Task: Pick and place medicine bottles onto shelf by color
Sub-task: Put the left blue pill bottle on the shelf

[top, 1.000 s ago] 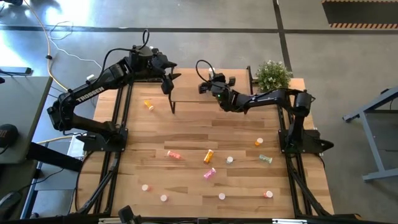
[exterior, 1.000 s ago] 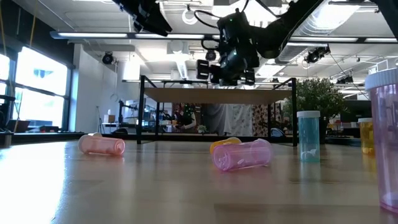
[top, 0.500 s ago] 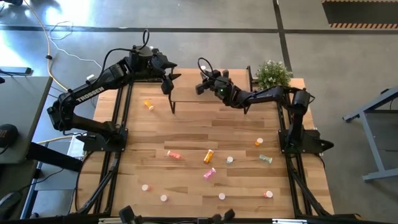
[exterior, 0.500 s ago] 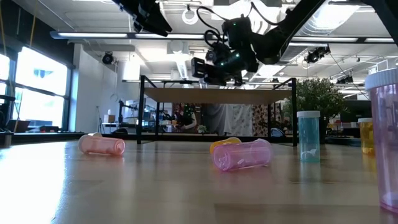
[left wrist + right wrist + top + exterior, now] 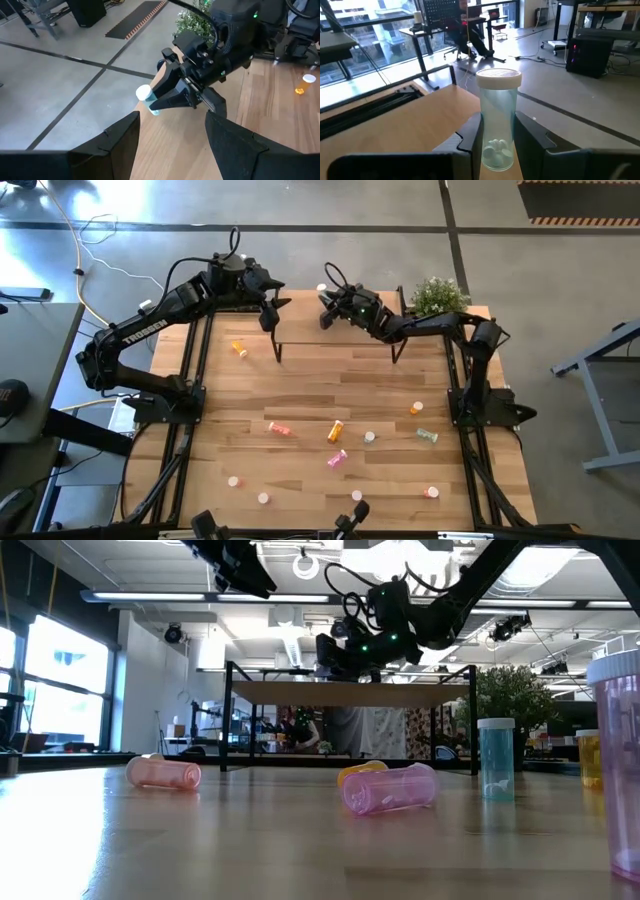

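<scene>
Medicine bottle, pale green translucent with a white cap, is sitting upright between your right gripper's two dark fingers, which are closing snugly on its sides. You're holding it just above the far edge of the small raised light-wood shelf on thin black legs, near the shelf's middle; the left wrist view is catching the same bottle poking out past the shelf's edge over the grey floor.

Your left gripper is hovering over the shelf's left end, fingers standing well apart and gripping nothing.

Out on the wood-plank table, the other bottles are lying scattered: an orange one near the shelf's left legs, a red one, an orange one and a pink one on their sides around the middle, a green one and an orange one towards the right.

From table height, you're seeing a pink bottle lying in front, and a green one standing upright.

A green potted plant is standing at the far right corner.
</scene>
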